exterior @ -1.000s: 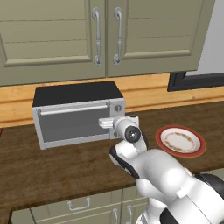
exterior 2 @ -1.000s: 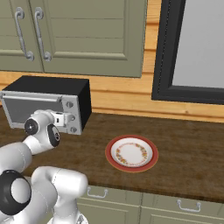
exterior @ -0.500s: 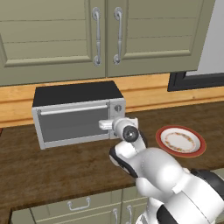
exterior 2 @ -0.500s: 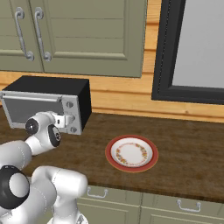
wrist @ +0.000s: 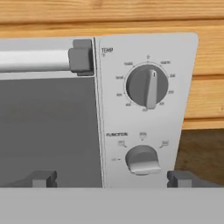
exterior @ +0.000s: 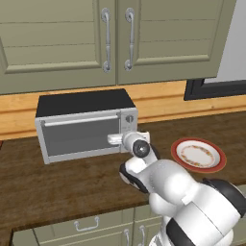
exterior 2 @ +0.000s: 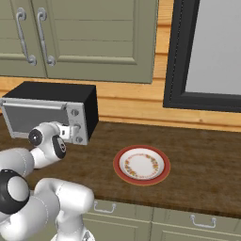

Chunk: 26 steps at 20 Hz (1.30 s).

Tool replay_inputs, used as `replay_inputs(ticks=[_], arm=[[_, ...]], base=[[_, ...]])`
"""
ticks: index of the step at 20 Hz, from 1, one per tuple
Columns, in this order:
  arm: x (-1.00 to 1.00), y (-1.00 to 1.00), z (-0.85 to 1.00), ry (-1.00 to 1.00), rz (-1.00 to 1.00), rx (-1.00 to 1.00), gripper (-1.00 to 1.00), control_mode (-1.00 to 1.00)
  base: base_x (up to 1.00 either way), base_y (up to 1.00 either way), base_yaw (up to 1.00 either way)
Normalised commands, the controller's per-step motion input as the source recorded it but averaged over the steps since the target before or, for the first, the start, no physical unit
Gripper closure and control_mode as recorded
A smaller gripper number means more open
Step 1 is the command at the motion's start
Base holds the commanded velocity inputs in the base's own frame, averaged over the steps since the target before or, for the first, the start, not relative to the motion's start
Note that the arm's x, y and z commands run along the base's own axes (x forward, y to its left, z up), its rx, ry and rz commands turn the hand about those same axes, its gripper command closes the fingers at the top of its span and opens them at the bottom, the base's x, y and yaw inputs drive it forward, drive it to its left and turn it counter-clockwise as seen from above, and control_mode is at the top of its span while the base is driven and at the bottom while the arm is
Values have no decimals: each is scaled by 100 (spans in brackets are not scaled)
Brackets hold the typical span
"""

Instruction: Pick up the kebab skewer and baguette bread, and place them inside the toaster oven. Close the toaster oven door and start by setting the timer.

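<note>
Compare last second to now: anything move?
Barely. The gripper holds open in front of the toaster oven knob panel, touching nothing; the arm shows a slight shift. The toaster oven door stays closed, and the plate sits where it was on the counter.

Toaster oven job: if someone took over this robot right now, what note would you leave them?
Gripper: open, empty, up close to the knob panel of the toaster oven.
Oven door: shut.
Plate: bare, on the counter to the right of the oven.
Skewer and bread: I can't spot them; the dark glass hides the inside.
Done: door closed.
Left: turn the timer knob. The hand view shows temp and function knobs.
</note>
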Motion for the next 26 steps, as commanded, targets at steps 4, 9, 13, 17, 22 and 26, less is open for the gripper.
replay_inputs(ticks=[4,9,13,17,22,26], arm=[[0,0,-16,10,0,0,-100,-100],[0,-5,-20,12,0,2,-100,-100],[0,-21,-13,15,3,1,-100,-100],[0,-30,-18,16,6,0,-100,-100],[0,-26,-29,15,8,0,-100,-100],[0,-4,-37,8,4,0,-100,-100]], base=[[0,0,0],[0,0,0],[0,0,0],[0,0,0],[0,0,0],[0,0,0]])
